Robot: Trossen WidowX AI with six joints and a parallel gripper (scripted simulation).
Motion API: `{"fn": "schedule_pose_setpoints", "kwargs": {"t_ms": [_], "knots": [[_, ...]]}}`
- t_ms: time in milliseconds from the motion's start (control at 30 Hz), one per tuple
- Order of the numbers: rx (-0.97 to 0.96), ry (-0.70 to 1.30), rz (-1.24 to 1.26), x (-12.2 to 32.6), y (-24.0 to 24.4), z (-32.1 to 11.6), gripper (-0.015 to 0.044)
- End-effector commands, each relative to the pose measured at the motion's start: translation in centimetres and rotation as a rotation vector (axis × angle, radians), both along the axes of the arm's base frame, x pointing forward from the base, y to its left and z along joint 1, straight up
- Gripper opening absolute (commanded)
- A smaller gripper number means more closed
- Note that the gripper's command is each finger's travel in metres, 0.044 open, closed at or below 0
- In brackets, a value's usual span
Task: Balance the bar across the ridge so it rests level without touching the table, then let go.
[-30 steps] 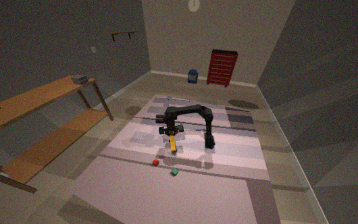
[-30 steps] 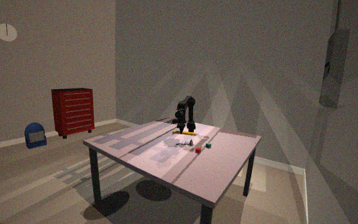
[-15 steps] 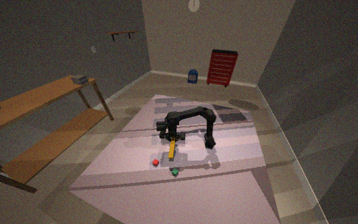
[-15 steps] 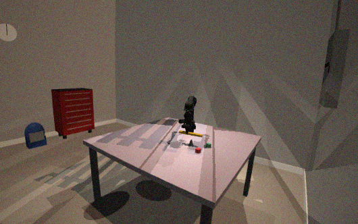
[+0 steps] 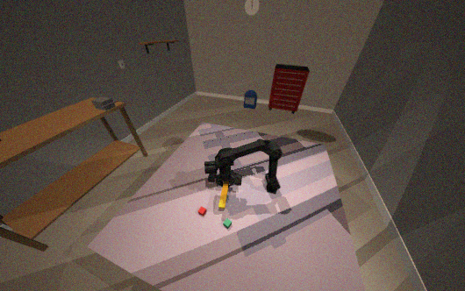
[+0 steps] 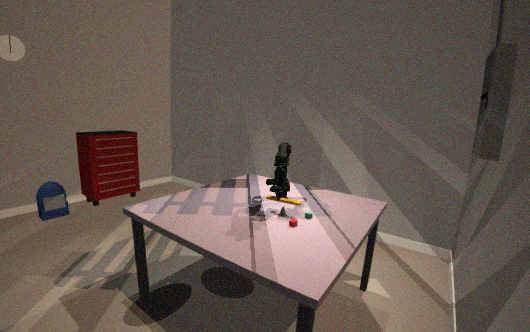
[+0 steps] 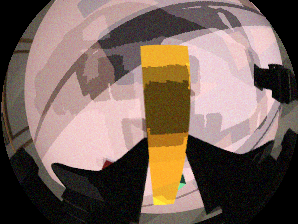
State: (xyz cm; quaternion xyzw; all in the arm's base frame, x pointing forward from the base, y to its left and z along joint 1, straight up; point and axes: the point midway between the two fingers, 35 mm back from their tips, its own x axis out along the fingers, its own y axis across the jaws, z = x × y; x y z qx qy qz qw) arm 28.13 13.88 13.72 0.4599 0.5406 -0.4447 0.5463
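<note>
The yellow bar (image 5: 224, 197) (image 6: 291, 201) (image 7: 162, 172) is held up in the air by my gripper (image 5: 225, 183) (image 6: 281, 198) (image 7: 166, 140), which is shut on it with a finger on each side. The bar slants down to the right in the exterior view; I cannot tell whether it is level. The ridge (image 6: 283, 212) is a small dark wedge on the table (image 5: 158, 228) (image 6: 225, 220). It shows below the bar in the exterior view, with a gap between them. In the top view and the wrist view I cannot make out the ridge; the bar may hide it.
A red cube (image 5: 202, 210) (image 6: 293, 223) (image 7: 107, 164) and a green cube (image 5: 227, 223) (image 6: 308, 215) (image 7: 182, 185) lie on the table near the ridge. The arm's base (image 5: 273, 184) stands to the right in the top view. Shadow bands cross the table.
</note>
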Motion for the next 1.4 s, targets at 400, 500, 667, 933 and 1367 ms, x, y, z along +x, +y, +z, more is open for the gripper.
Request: {"fn": "schedule_pose_setpoints", "kwargs": {"t_ms": [400, 500, 667, 933, 1367], "knots": [[0.000, -0.003, -0.010, -0.1, -0.1, -2.5, 0.0000], [0.000, -0.003, -0.010, -0.1, -0.1, -2.8, 0.0000], [0.000, -0.003, -0.010, -0.1, -0.1, -2.8, 0.0000], [0.000, -0.003, -0.010, -0.1, -0.1, -2.8, 0.0000], [0.000, -0.003, -0.010, -0.1, -0.1, -2.9, 0.0000]]}}
